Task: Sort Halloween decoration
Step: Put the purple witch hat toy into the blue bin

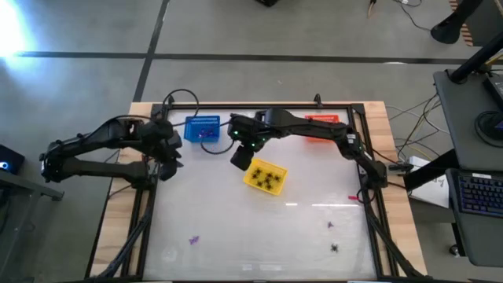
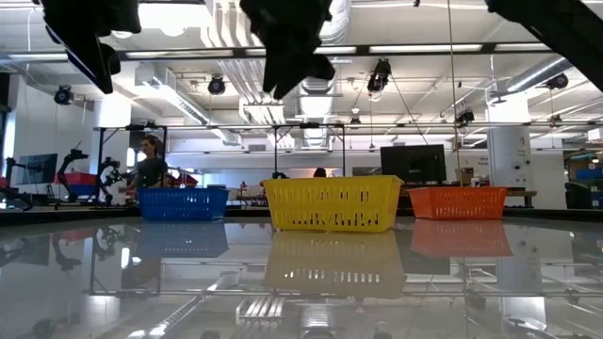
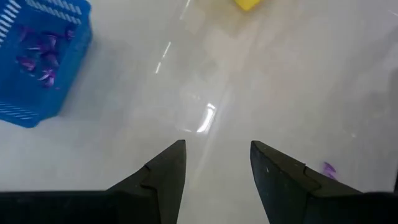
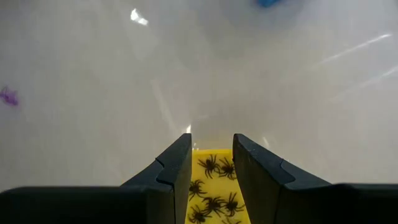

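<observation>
The Halloween decoration is split up. Black spiders lie in the yellow basket, also visible in the right wrist view. Purple bits lie in the blue basket. Loose on the table are a purple bit, another purple bit and a black spider near the front edge. My right gripper hangs open above the yellow basket's far-left corner, with nothing between its fingers. My left gripper is open and empty over bare table, left of the blue basket.
An orange basket stands at the far right, partly under my right arm. A small pink piece lies near the right edge. The blue and orange baskets stand along the far side, the yellow one a little nearer. The table's middle and near half are mostly bare.
</observation>
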{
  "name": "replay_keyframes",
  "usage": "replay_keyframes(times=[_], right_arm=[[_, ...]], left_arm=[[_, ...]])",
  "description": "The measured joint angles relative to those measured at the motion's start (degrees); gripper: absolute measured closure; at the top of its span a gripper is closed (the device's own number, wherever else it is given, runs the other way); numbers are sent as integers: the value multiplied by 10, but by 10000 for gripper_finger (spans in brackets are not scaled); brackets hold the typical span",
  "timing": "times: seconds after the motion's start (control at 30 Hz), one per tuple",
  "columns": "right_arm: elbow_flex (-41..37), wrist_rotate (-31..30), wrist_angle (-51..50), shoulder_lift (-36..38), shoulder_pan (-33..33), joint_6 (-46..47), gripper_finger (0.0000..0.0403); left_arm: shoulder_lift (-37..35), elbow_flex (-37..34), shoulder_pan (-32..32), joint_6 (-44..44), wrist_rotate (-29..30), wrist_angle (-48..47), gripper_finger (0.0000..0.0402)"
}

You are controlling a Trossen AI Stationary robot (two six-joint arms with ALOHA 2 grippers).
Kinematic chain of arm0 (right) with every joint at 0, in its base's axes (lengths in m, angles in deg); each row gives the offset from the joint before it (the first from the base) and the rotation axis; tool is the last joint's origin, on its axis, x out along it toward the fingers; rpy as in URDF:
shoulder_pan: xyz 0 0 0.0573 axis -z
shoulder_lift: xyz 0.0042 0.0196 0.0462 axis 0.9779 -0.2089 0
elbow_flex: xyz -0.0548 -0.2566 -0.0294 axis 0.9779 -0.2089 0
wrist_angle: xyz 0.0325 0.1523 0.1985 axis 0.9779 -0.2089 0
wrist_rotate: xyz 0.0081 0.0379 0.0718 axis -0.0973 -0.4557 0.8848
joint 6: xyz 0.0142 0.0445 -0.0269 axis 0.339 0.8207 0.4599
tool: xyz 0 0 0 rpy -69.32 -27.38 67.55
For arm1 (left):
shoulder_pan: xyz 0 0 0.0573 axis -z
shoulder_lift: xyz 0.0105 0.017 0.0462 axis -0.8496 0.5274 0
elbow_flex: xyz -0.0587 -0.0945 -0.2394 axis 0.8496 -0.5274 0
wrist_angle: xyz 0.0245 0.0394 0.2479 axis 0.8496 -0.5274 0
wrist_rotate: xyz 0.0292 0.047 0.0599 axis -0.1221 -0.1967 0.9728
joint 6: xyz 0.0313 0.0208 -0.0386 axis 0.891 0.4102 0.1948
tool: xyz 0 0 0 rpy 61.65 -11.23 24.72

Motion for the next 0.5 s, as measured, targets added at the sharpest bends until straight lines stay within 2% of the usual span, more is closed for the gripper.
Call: replay_keyframes(times=[0.27,0.5], right_arm=[[0,-56,-16,57,-31,78,293],[0,-59,-60,90,-51,133,293]], left_arm=[[-33,-51,118,-60,4,21,239],[-28,-116,232,-96,4,78,239]])
